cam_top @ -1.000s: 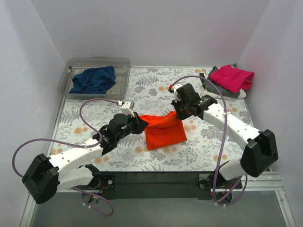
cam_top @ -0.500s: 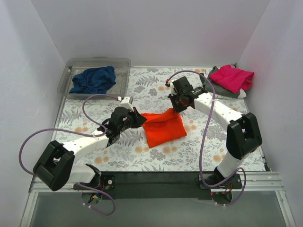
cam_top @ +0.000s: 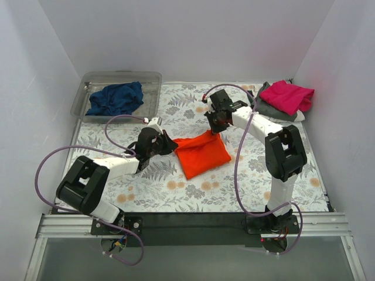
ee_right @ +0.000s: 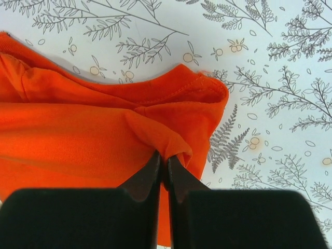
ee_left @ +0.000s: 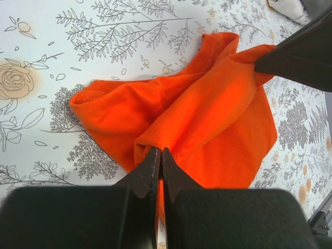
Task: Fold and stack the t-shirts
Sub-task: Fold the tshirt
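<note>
Overhead, we see the orange-red t-shirt (cam_top: 202,157) spread between the left gripper (cam_top: 173,143) and the right gripper (cam_top: 215,131). Left wrist: jaws clamped on a fold (cloth fans out ahead). Right wrist: jaws pinched shut on a ridge near the hem.

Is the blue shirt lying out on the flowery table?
No, the blue shirt is crumpled up inside the clear tub at the far left corner.
</note>
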`<action>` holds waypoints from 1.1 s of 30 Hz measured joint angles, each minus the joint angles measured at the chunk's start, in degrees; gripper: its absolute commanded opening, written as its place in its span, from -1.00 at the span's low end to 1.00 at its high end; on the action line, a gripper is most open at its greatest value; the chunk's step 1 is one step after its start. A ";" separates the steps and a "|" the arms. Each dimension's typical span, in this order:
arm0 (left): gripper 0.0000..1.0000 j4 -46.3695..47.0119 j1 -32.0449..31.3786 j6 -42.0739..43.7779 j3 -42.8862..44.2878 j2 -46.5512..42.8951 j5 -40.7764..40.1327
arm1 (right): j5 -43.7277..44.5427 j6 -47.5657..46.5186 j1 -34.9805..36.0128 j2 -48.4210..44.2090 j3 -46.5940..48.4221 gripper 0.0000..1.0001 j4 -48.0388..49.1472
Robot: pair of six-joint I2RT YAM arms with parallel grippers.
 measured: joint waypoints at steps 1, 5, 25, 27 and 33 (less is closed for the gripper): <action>-1.00 0.33 0.39 -0.11 0.31 0.92 0.33 | -0.15 0.02 -0.17 0.57 0.44 -0.97 0.00; -1.00 1.73 2.12 -0.85 1.99 4.79 1.33 | -0.57 0.15 -0.94 2.64 2.47 -0.94 -0.07; 0.25 -2.05 4.79 -0.92 15.37 5.14 -6.95 | 0.76 1.75 -4.42 -7.89 1.46 0.52 5.33; 0.22 -0.85 3.52 -0.85 14.01 4.66 -4.66 | -1.95 2.16 -4.44 -11.67 -4.04 0.49 8.22; 0.17 2.29 -5.25 -0.48 11.80 4.83 4.31 | -7.67 3.67 -4.42 -15.82 -16.00 0.35 12.00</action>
